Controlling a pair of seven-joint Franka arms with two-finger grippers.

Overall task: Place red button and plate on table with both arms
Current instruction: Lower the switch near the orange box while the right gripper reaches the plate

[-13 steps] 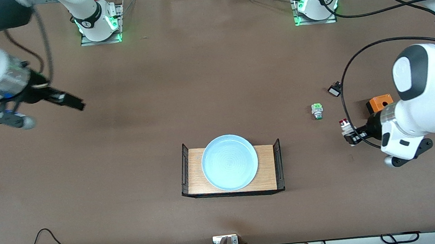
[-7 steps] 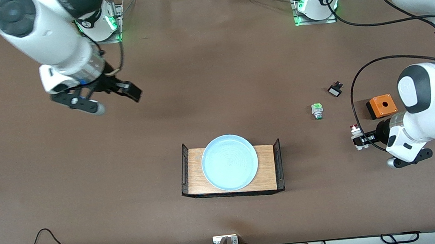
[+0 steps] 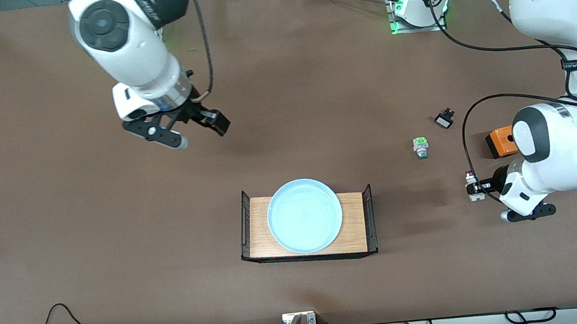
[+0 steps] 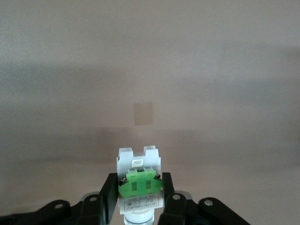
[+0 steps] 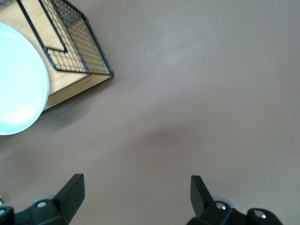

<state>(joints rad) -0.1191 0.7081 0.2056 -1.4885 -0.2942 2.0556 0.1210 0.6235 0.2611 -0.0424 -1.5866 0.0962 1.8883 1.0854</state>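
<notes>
Plate sits on wood tray, nearest the front cam, mid-table; tray has black wire ends. In right wrist view plate edge + tray corner show, table bare under the fingers.

L gripper low over table toward the L arm's end, roughly 3 o'clock from the plate, well apart from it. Jaws clamped on red button, red cap just visible in front view. L wrist view: button pinched between both fingers, green block facing cam, white body sticking out past the tips. It doesn't touch the table.

Orange box just beside L wrist, about 1 o'clock from the gripper. Green-cap part on table at approx 10 o'clock from the gripper, farther from cam than the plate. Black/white part farther still, near the green-cap one.

R gripper up in air over bare table toward the R arm's end, ~11 o'clock from the plate, well apart. Jaws wide open, nothing in them; same in R wrist view.
</notes>
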